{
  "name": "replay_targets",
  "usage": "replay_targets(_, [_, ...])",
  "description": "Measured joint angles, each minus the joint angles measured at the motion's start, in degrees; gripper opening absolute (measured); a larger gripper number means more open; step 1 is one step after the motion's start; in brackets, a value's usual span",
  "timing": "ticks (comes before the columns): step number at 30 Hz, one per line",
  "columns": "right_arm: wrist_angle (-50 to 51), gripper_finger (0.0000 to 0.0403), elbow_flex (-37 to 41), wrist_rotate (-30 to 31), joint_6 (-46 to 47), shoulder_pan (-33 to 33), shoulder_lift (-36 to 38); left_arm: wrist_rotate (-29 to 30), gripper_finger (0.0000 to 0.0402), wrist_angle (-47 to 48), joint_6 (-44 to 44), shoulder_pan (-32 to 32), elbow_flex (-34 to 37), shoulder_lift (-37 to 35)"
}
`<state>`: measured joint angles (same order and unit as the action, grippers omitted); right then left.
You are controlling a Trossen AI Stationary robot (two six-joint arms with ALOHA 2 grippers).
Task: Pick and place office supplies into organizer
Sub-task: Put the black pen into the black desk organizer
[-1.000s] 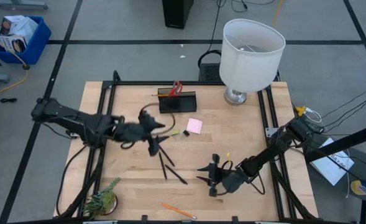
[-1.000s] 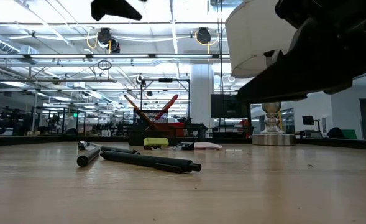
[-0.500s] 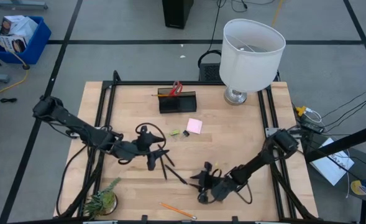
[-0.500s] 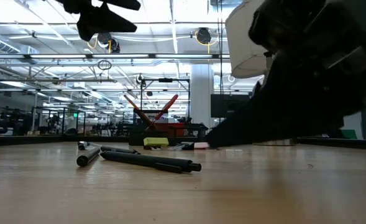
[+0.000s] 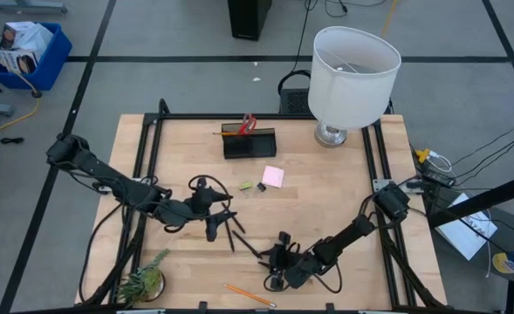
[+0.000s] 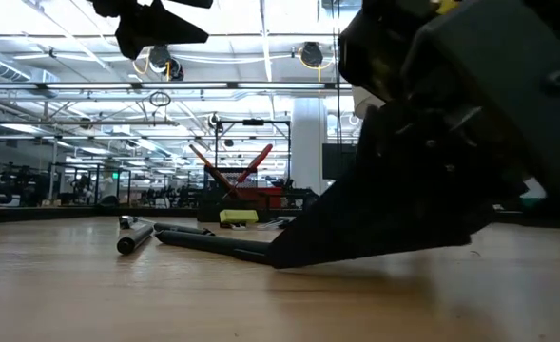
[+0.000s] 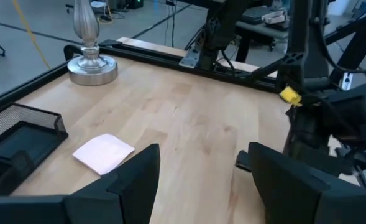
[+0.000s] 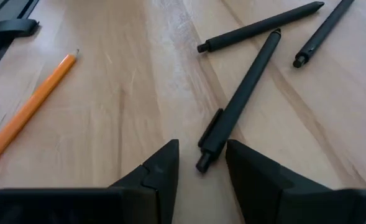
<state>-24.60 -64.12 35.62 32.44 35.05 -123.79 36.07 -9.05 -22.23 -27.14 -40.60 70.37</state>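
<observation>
From above, the right gripper is down low near the front of the desk, right at the end of one of the black pens, while the left gripper hangs over the other pens just beside it; the organizer sits well apart at the back, scissors already standing in it, with the pink sticky-note pad and yellow-green eraser between. At desk level the right arm's dark bulk fills the near side, its tip touching down by the pens. The left wrist view shows its jaws spread and empty above bare wood. The right wrist view shows its jaws parted, straddling the clip end of a pen, nothing clamped yet, an orange pencil lying off to one side. I'd guess that pen is light, stiff and smooth, apt to roll; pinching across the barrel nearer its middle looks safer than the clip end.
</observation>
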Motion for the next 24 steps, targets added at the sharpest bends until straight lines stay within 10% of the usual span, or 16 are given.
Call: replay_targets(24, [6.4, 0.0106, 10.7, -1.5, 11.6, -4.1, 2.3, 0.0, 0.0253, -0.2, -0.5, -0.3, -0.1, 0.0])
